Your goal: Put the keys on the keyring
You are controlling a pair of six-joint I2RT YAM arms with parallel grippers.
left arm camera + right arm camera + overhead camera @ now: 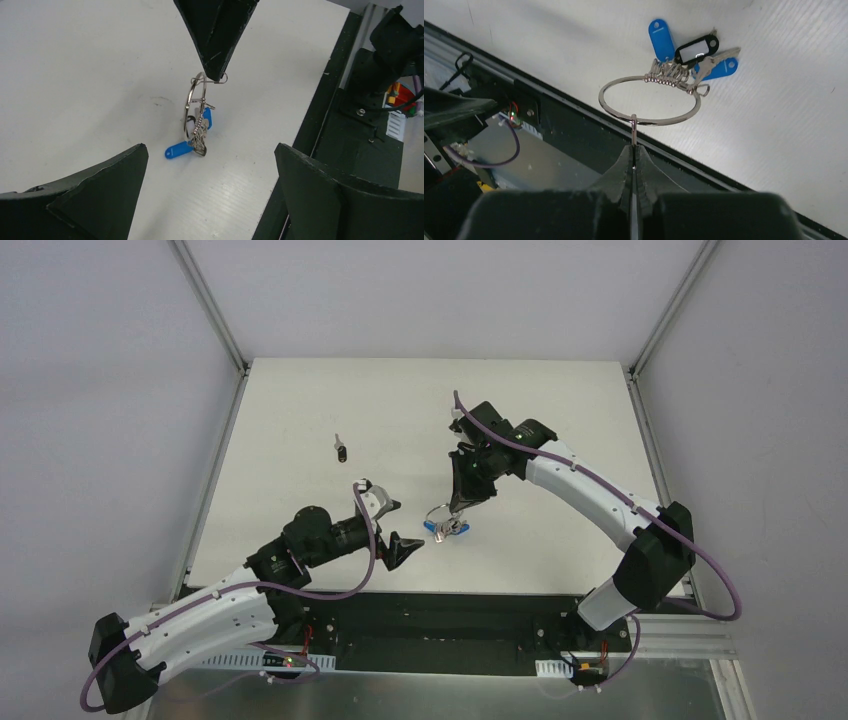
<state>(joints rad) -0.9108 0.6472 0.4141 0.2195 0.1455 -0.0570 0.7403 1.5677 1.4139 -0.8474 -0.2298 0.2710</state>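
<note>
My right gripper (457, 506) (634, 149) (215, 76) is shut on a thin silver piece threaded on the keyring (664, 121), probably a small wire loop. The keyring (436, 511) (190, 101) hangs upright from it just above the table. Several silver keys (671, 76) (200, 131) bunch at its low side. Two blue tags (661, 36) (177, 149) and a black tag (696, 49) hang with them and touch the table. My left gripper (396, 528) (211, 150) is open and empty, just left of the bunch.
A small dark and silver object (341, 448) lies alone on the white table (560, 410) at the mid left. The table's black front edge (325, 115) and the arm bases are some way in front of the keyring.
</note>
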